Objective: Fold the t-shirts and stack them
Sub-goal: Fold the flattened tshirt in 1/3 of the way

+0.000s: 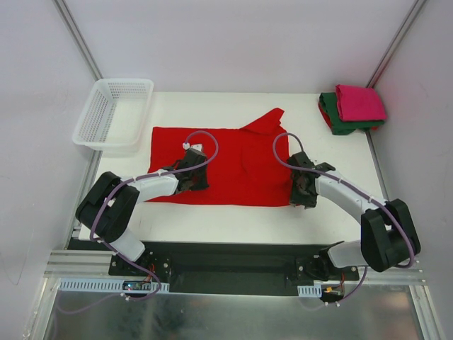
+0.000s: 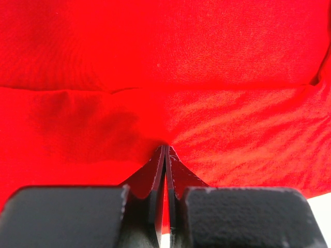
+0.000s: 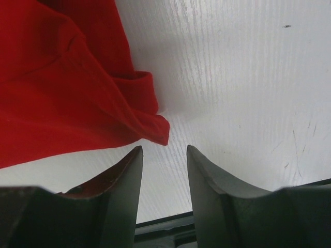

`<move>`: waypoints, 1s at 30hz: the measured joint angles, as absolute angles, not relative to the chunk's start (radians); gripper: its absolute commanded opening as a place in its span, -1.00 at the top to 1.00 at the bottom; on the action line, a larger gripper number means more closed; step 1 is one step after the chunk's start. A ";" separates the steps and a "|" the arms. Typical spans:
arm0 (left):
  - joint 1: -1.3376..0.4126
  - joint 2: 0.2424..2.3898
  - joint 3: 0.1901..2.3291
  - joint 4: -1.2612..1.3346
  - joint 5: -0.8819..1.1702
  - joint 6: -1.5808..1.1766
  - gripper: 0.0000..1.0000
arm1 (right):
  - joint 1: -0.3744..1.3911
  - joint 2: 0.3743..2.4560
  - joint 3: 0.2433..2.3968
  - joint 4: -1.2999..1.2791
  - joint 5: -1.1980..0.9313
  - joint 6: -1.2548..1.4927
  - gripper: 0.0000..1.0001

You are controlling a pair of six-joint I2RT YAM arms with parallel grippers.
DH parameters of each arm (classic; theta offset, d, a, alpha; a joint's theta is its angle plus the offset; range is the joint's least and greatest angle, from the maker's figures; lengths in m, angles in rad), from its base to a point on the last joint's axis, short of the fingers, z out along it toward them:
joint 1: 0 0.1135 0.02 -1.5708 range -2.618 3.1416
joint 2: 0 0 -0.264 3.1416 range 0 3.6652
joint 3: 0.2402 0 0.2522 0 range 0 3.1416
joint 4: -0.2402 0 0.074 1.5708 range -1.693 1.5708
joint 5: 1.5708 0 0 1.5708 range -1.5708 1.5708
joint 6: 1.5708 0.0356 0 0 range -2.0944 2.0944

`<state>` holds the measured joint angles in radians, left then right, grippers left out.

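A white basket (image 1: 92, 122) stood beyond the left pincer (image 2: 165, 148), clamped on the red t-shirt (image 1: 233, 164); the right pincer (image 3: 164, 151) stood open, empty, beside its corner.

Red t-shirt (image 1: 233, 164), magenta t-shirt (image 1: 359, 103), green t-shirt (image 1: 340, 125), white basket (image 1: 89, 119).

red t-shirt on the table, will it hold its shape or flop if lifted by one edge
Probably floppy: the bright red cloth t-shirt puckers at the shut jaws of the left gripper, so it should drape when raised. Likely light, since its corner curls in soft folds. A push would probably bunch it, not slide it.
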<state>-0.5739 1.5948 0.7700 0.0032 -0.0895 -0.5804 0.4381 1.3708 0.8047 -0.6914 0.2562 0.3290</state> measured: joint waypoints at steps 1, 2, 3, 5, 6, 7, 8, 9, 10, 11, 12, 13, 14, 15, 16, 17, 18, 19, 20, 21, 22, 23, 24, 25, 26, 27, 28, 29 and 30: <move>-0.574 1.595 0.770 0.003 -0.089 -0.580 1.00 | 0.438 1.378 0.805 -0.686 0.257 0.329 0.16; -0.574 1.595 0.770 0.003 -0.089 -0.580 1.00 | 0.438 1.385 0.805 -0.682 0.257 0.329 0.16; -0.574 1.595 0.770 0.003 -0.089 -0.580 1.00 | 0.438 1.391 0.805 -0.679 0.257 0.329 0.17; -0.574 1.595 0.770 0.003 -0.089 -0.580 1.00 | 0.438 1.408 0.805 -0.670 0.258 0.329 0.17; -0.574 1.595 0.770 0.003 -0.089 -0.580 1.00 | 0.438 1.417 0.805 -0.665 0.260 0.329 0.18; -0.574 1.595 0.770 0.003 -0.090 -0.580 1.00 | 0.438 1.423 0.805 -0.662 0.262 0.329 0.19; -0.574 1.595 0.770 0.003 -0.089 -0.580 1.00 | 0.438 1.430 0.805 -0.659 0.265 0.328 0.21; -0.574 1.595 0.770 0.003 -0.089 -0.580 1.00 | 0.438 1.437 0.805 -0.657 0.267 0.328 0.24; -0.574 1.595 0.770 0.003 -0.090 -0.580 1.00 | 0.438 1.444 0.805 -0.654 0.271 0.327 0.29; -0.574 1.595 0.770 0.003 -0.090 -0.580 1.00 | 0.438 1.451 0.806 -0.652 0.273 0.326 0.41; -0.574 1.595 0.770 0.003 -0.090 -0.580 1.00 | 0.438 1.459 0.807 -0.648 0.276 0.324 0.49; -0.574 1.595 0.770 0.003 -0.090 -0.580 1.00 | 0.438 1.466 0.809 -0.646 0.278 0.322 0.63; -0.574 1.595 0.770 0.003 -0.090 -0.580 1.00 | 0.438 1.473 0.810 -0.641 0.281 0.319 0.71; -0.574 1.595 0.770 0.003 -0.090 -0.580 1.00 | 0.438 1.480 0.811 -0.637 0.283 0.317 0.77; -0.574 1.595 0.770 0.003 -0.090 -0.580 1.00 | 0.438 1.484 0.812 -0.635 0.285 0.316 0.87; -0.574 1.595 0.770 0.003 -0.090 -0.580 1.00 | 0.437 1.490 0.813 -0.634 0.288 0.315 0.92; -0.574 1.595 0.770 0.002 -0.091 -0.580 1.00 | 0.436 1.494 0.815 -0.632 0.293 0.313 0.95; -0.574 1.595 0.770 0.002 -0.091 -0.580 1.00 | 0.435 1.498 0.815 -0.630 0.297 0.311 0.98; -0.574 1.595 0.770 0.002 -0.091 -0.580 1.00 | 0.435 1.500 0.815 -0.629 0.301 0.311 0.98; -0.574 1.595 0.770 0.002 -0.091 -0.580 1.00 | 0.435 1.501 0.815 -0.629 0.302 0.310 0.98; -0.574 1.595 0.770 0.002 -0.091 -0.580 1.00 | 0.435 1.501 0.815 -0.628 0.306 0.310 0.98; -0.574 1.595 0.770 0.002 -0.091 -0.580 1.00 | 0.435 1.501 0.815 -0.628 0.309 0.310 0.98; -0.574 1.595 0.770 0.002 -0.091 -0.580 1.00 | 0.435 1.501 0.815 -0.627 0.311 0.310 0.98; -0.574 1.595 0.770 0.002 -0.091 -0.580 1.00 | 0.434 1.501 0.815 -0.627 0.316 0.309 0.97; -0.574 1.595 0.770 0.002 -0.091 -0.580 1.00 | 0.433 1.501 0.815 -0.627 0.321 0.309 0.98; -0.574 1.595 0.770 0.002 -0.091 -0.580 1.00 | 0.432 1.501 0.815 -0.628 0.326 0.309 0.98; -0.574 1.594 0.770 0.002 -0.092 -0.580 1.00 | 0.430 1.501 0.817 -0.632 0.333 0.309 0.98; -0.574 1.594 0.770 0.000 -0.093 -0.580 1.00 | 0.428 1.501 0.822 -0.636 0.340 0.308 0.98; -0.574 1.592 0.770 -0.003 -0.096 -0.580 1.00 | 0.427 1.501 0.826 -0.639 0.347 0.308 0.98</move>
